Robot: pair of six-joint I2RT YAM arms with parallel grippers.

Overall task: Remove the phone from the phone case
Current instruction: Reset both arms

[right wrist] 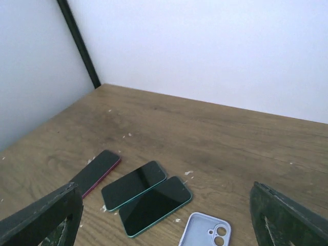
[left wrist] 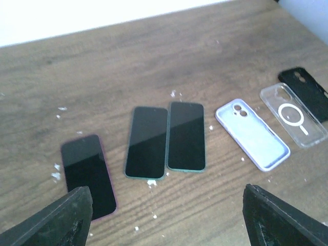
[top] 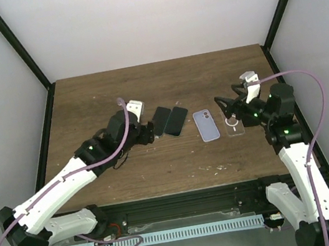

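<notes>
Left pincer (left wrist: 165, 192) hangs spread wide and empty high over the table (left wrist: 128, 61), its two fingers framing the row of handsets I am watching from my station. Nearest it, toward the left edge, the maroon-rimmed phone (left wrist: 88, 174) lies flat, screen up. Just beyond, two teal-edged phones (left wrist: 185, 136) lie side by side, touching or very nearly so. Further along toward the right edge sit a lavender case (left wrist: 252, 134), a clear case (left wrist: 293, 115) with a ring mark and a black case (left wrist: 307, 92), all three empty. Above that end the right pincer (right wrist: 164, 189) is likewise wide and holds nothing. I cannot tell whether the maroon rim is a case yet to come off or the phone's own body. With three shells for three handsets, the job may be close to done. If it is a case, the danger is its flatness. Fingers coming down on so thin an edge could skid and shove it into the teal pair, or close on the wrong handset. A low sweep of the arm could drag it toward the near edge.
</notes>
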